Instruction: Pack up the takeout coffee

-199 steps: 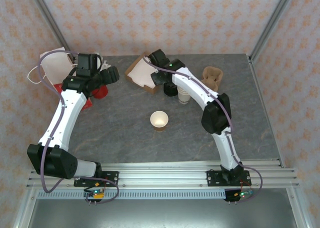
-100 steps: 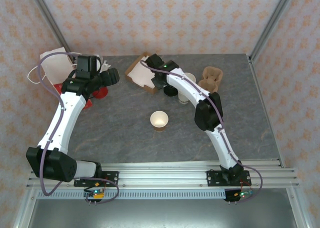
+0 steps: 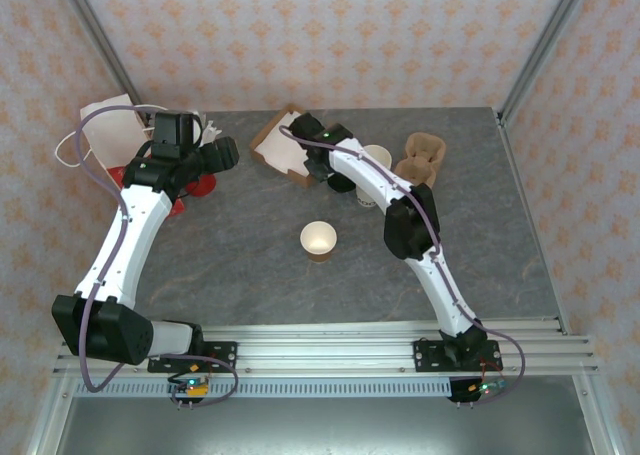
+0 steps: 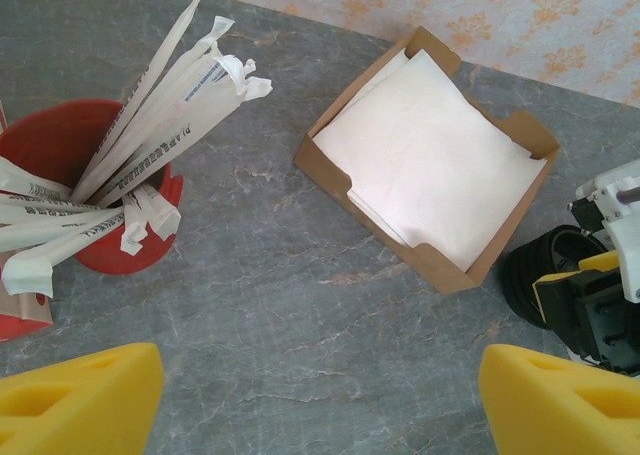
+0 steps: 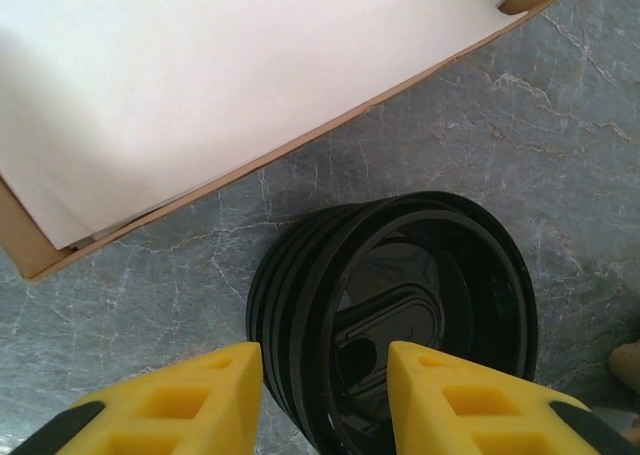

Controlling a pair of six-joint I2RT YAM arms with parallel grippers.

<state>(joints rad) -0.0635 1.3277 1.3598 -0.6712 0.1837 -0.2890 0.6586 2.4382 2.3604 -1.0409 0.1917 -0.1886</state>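
One small tan paper cup (image 3: 318,240), open-topped, upright, cream interior

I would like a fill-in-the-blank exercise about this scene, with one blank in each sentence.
The straws stand in a ___ holder.
The right hand straddles the rim of the ___ lids.
The lone tan cup has no ___ on top.
Missing words: red; black; lid.

Right end effector (image 5: 325,375) lower, narrower, astride the lid stack (image 5: 440,275) rim.
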